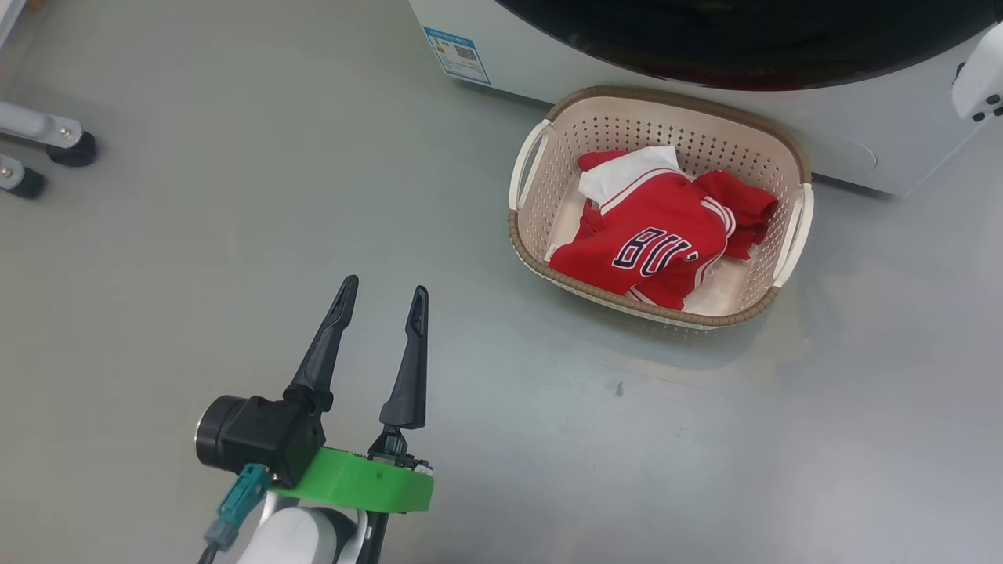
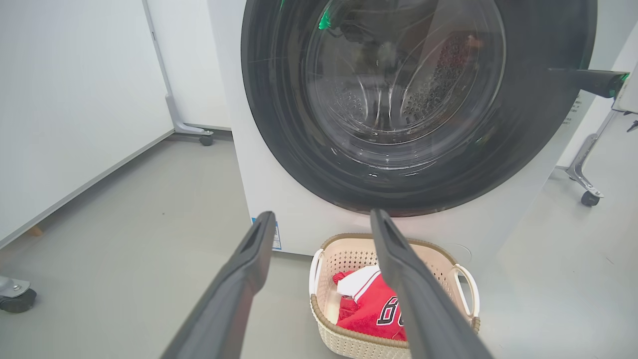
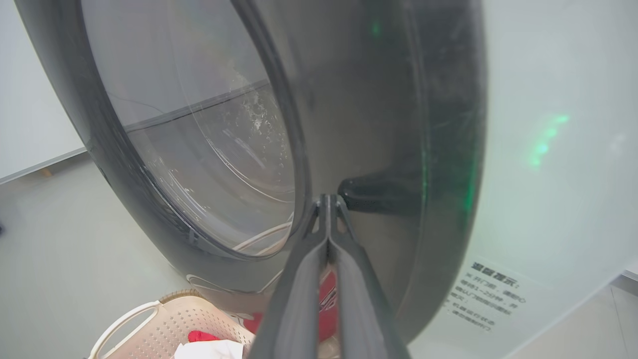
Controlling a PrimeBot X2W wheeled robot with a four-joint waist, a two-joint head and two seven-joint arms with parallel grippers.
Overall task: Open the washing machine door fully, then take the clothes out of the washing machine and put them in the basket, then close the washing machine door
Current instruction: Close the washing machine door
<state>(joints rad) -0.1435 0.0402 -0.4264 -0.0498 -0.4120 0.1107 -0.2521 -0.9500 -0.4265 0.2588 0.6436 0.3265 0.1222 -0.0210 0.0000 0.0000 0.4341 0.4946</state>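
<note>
Red jersey (image 1: 650,235) soft, light, lying in basket (image 1: 672,95). Door (image 2: 279,124) stiff, glossy, slippery, near flush on washer (image 2: 319,219); push at rim. Left jaws wide open; right jaws closed, tips at rim.

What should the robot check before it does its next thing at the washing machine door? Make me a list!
1. Are the clothes in the basket? ok, the red jersey lies inside.
2. Is the basket out of the way? ok, it stands on the floor below the washing machine door.
3. Is the right gripper ready to push? ok, it is shut, tips at the door's black rim.
4. Is the left gripper out of the way? ok, it is open, above the floor, apart from the basket.
5. Is the door latched shut? cannot tell.
</note>
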